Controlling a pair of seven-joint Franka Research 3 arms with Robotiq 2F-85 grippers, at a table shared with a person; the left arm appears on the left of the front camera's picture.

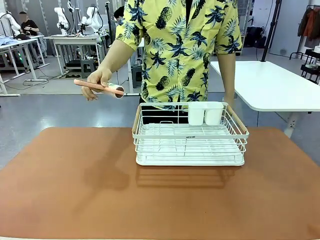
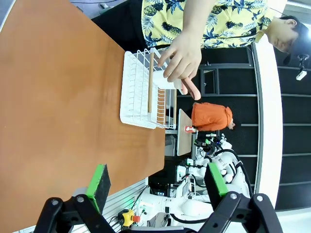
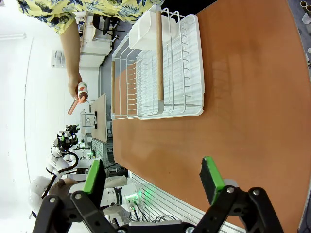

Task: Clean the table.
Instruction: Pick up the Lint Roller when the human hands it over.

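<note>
**Offered roller, open fingers: preparing the handover**

Front and wrist views. The reddish-brown tabletop (image 1: pixel 75 190), the surface to be cleaned, spreads across the whole foreground. A white wire rack (image 1: pixel 190 145) stands on it toward the far side, just right of centre, with a white utensil holder (image 1: pixel 205 113) at its far rim. At the far side a person's hand (image 1: pixel 97 79) holds out a pink-handled lint roller (image 1: pixel 107 89). It is raised near the tabletop's far left edge and well apart from the rack, with the white roll pointing toward the rack and the handle's free end toward picture left. In the wrist views we see the left fingers (image 2: pixel 99 183) and the right fingers (image 3: pixel 211 177) spread wide. Their green pads face each other with nothing between them.

We judge the step in hand to be a handover. The roller is offered on the left arm's side, so the left fingers are the natural takers. To do it well, we would bring them to the bare stretch of handle beyond the person's knuckles, one pad on either side, clear of the roll and of the person's grip. We would close only once the handle sits squarely between the pads. A hold near the handle's end leaves the roll free to lie flat on the tabletop. The rack covers part of the surface, so rolling would have to pass around it.
</note>
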